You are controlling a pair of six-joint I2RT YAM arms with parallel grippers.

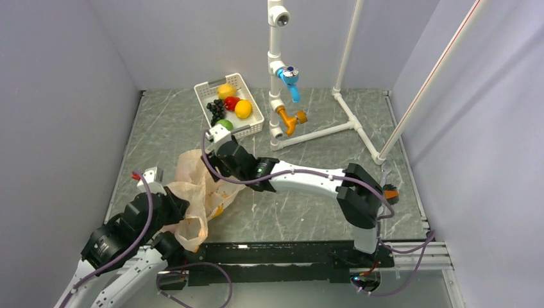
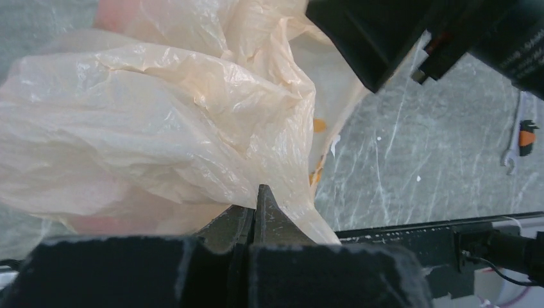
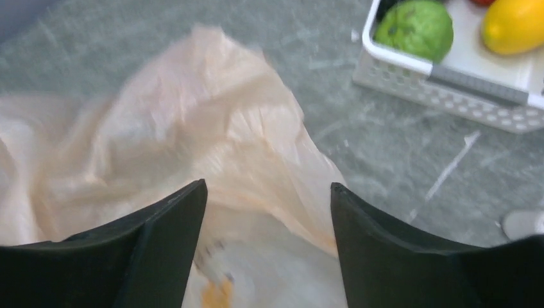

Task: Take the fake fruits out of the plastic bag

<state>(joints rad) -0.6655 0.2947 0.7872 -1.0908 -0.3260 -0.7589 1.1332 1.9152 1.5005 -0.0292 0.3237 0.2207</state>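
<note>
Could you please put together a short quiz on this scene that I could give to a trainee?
1. True or false: the right gripper is shut on the plastic bag.
2. Where does the round green fruit lie? A: in the white basket. B: inside the bag. C: on the bare table.
3. Fill in: the left gripper is shut on the ____.
Key: 1 false, its jaws stand open over the bag. 2 A. 3 plastic bag.
</note>
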